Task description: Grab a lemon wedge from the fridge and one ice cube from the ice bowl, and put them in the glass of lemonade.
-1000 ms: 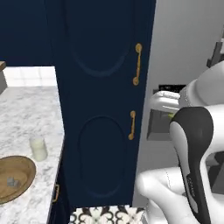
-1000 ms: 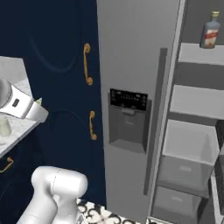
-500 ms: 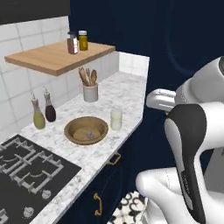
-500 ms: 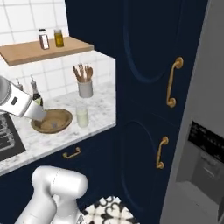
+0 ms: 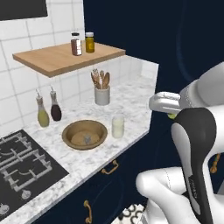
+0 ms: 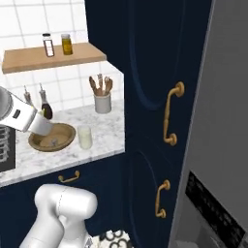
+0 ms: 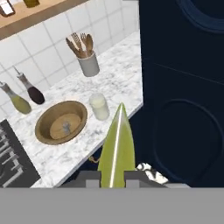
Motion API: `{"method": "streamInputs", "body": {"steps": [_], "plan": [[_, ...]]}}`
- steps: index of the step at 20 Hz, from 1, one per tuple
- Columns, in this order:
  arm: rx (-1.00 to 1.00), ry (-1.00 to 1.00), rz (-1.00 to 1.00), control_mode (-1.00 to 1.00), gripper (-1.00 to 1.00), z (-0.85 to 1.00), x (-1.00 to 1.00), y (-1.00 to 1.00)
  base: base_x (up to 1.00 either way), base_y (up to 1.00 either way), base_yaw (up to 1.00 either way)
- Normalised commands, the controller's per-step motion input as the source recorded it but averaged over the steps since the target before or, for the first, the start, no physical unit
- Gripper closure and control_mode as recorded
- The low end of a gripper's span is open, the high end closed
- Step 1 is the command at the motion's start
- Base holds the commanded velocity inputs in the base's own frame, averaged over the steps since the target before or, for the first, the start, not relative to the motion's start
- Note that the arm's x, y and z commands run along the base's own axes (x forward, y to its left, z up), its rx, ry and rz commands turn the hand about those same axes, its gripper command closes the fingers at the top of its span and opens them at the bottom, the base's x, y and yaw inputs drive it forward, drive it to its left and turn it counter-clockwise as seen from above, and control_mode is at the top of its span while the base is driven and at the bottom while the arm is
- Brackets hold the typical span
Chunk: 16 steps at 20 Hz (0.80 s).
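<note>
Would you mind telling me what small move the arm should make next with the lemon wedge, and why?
Probably carry the lemon wedge forward over the glass of lemonade. The gripper has its jaws shut on the wedge, and the glass stands beside the ice bowl near the counter edge, ahead of the hand.

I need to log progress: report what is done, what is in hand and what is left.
Done: the yellow-green lemon wedge is out of the fridge and clamped in the gripper.

In hand: it is carried short of the marble counter, not yet over the pale translucent glass of lemonade.

Left: drop the wedge in, then take an ice cube from the brown wooden-look ice bowl and add it.
</note>
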Motion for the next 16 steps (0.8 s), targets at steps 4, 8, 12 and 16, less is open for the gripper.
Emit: {"method": "streamInputs", "body": {"steps": [4, 8, 12, 16], "plan": [[0.0, 0.0, 0.0, 1.0, 1.0, 0.0, 0.0, 0.0, 0.6, -0.45, 0.0], [0.0, 0.0, 0.0, 1.0, 1.0, 0.0, 0.0, 0.0, 0.53, 0.15, 0.02], [0.0, 0.0, 0.0, 1.0, 1.0, 0.0, 0.0, 0.0, -0.17, 0.85, 0.26], [0.0, 0.0, 0.0, 1.0, 1.0, 0.0, 0.0, 0.0, 0.14, 0.48, 0.26]]}}
